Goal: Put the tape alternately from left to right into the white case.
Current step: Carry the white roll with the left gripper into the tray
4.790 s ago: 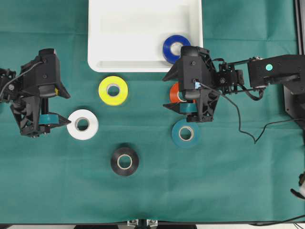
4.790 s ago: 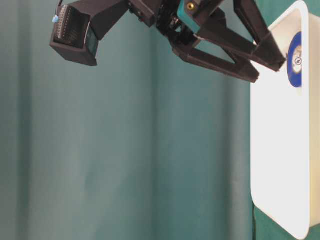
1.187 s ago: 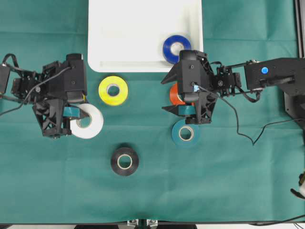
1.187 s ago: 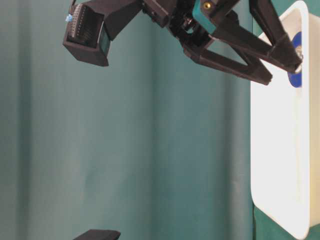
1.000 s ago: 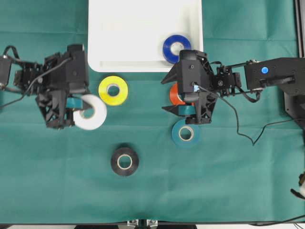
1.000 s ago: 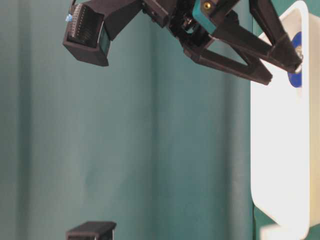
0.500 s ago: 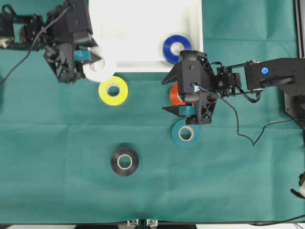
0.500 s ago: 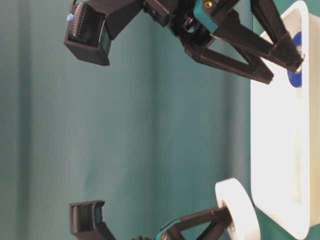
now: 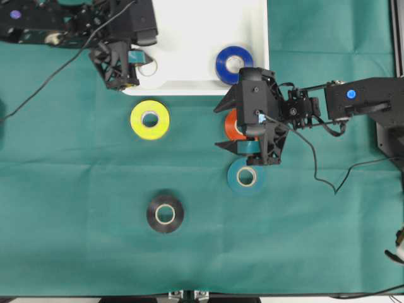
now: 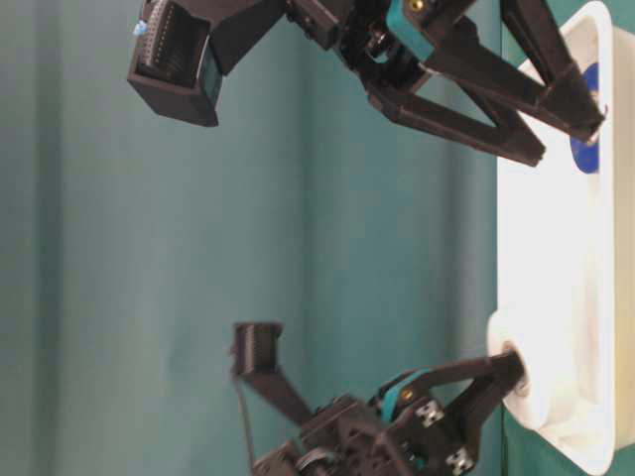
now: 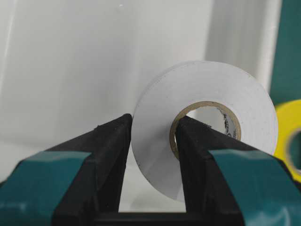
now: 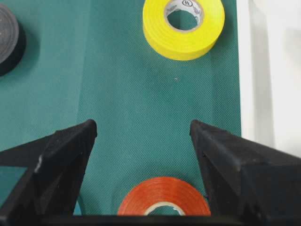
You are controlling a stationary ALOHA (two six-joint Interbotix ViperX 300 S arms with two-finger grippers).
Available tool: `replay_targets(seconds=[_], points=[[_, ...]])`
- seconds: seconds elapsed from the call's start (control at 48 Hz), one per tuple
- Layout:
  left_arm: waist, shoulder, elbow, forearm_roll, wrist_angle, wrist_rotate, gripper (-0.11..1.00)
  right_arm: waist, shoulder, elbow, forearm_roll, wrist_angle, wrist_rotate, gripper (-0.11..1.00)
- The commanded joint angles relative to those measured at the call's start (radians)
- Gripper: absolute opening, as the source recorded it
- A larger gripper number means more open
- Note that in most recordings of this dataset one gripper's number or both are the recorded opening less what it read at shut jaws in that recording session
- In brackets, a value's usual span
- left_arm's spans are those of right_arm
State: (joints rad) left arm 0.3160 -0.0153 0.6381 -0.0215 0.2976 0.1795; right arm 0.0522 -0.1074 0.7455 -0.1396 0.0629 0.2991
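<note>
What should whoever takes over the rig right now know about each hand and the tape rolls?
Left hand: shut on the white roll, one finger through its core, over the case's left front corner; not released yet.
Right hand: open, empty, hovering over the orange roll.
Done: blue roll lies in the case.
Left on the cloth: yellow, orange, teal, black.
Next, likely: drop white, then right takes orange.
</note>
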Motion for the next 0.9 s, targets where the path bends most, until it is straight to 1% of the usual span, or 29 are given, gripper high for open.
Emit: replay_targets(seconds=[0.0, 0.292, 0.875], points=[[0.015, 0.009, -0.041, 0.0, -0.009, 0.008, -0.03, 0.006, -0.009, -0.008, 0.0, -0.009, 0.002, 0.84], [0.035, 0.052, -0.063, 0.0, -0.009, 0.015, -0.03, 0.011, -0.009, -0.002, -0.002, -0.035, 0.002, 0.84], [0.044, 0.057, -0.058, 0.0, -0.009, 0.018, -0.03, 0.012, -0.009, 0.0, -0.002, -0.038, 0.002, 0.84]])
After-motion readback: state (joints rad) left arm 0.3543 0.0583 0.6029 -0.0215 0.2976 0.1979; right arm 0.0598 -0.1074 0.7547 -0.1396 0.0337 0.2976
